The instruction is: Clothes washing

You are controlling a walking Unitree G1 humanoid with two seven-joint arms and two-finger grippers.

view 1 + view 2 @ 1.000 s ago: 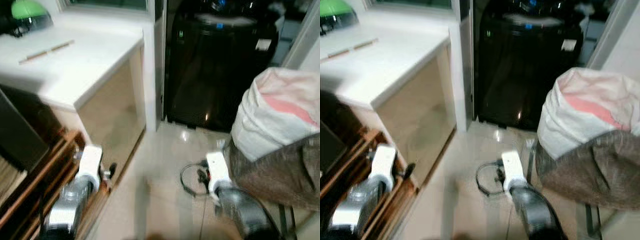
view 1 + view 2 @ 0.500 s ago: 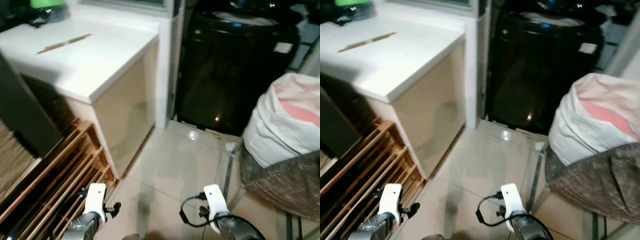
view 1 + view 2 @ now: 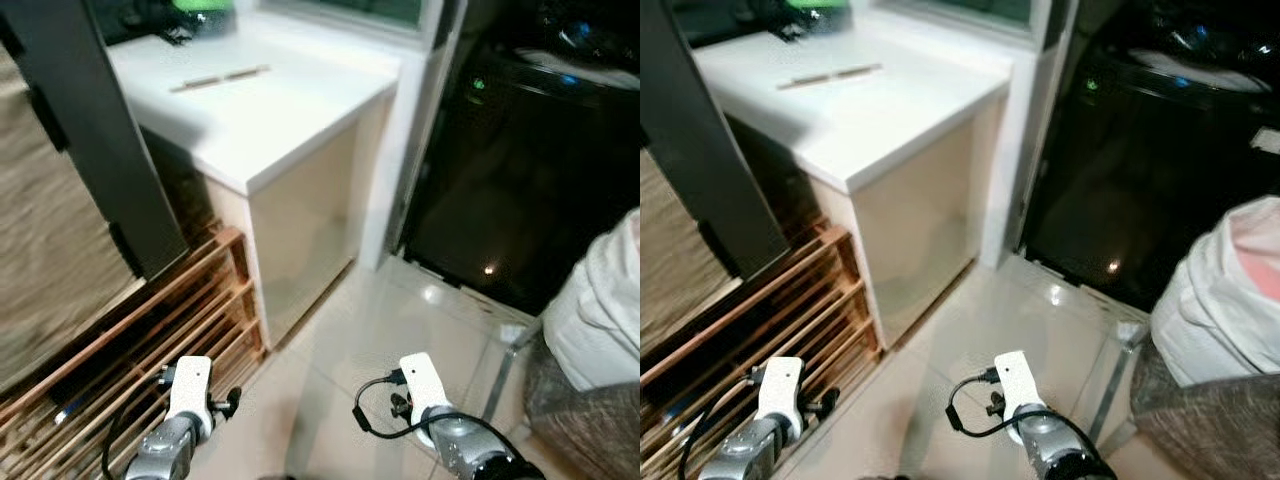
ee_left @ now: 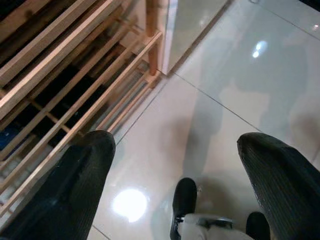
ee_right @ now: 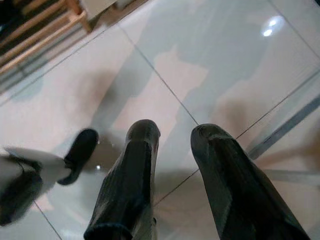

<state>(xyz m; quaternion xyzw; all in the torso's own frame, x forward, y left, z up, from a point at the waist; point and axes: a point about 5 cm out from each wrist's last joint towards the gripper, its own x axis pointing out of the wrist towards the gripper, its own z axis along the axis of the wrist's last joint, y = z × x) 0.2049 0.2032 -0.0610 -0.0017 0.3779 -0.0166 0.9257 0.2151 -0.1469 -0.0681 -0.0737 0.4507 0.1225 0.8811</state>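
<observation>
Standing ahead of me on my right, the black washing machine [image 3: 530, 180] fills a dark recess, with small lights glowing on its top panel and a glint low on its front. Just to its right, near my right side, a white laundry bag [image 3: 1225, 300] with a pink patch sits on a brown woven seat [image 3: 1210, 425]. Left of the machine, past a white post, is a white tabletop [image 3: 260, 105] carrying a thin wooden stick [image 3: 220, 77], with something green [image 3: 203, 6] at its far edge. A wooden slatted rack [image 3: 130, 350] lies on the floor below and to my left, beside a dark panel [image 3: 100, 140].

My left jaws [image 4: 175, 170] hang low over the glossy tiled floor [image 4: 240, 80] at the rack's edge, spread wide and holding nothing. My right jaws [image 5: 172, 165] hang over bare tile with a narrow gap between the fingers, also holding nothing. Both are well apart from the machine and the bag.
</observation>
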